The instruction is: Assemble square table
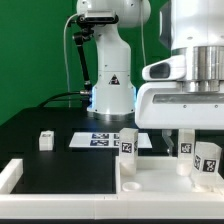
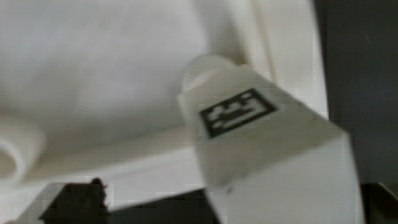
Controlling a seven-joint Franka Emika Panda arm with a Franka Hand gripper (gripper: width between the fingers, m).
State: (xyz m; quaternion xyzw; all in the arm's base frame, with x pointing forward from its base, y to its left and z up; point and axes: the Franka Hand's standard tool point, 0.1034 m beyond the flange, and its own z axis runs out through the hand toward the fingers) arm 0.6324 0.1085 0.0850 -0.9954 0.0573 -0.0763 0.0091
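Tagged leg [image 2: 240, 112] filling wrist view, marker board [image 1: 82, 141] only in exterior view

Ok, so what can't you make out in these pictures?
End effector: the wrist view's edge cuts off its fingers, so open or shut is unclear.
Square panel: the exterior view's right edge cuts it off.
Tag on the leg: pattern blurred in the wrist view; other legs' tags are too small in the exterior view.

Arm [image 1: 110, 60]: white, base upright at rear, wrist low in foreground. Gripper [image 1: 185, 130]: points down toward the surface; jaw opening not discernible.
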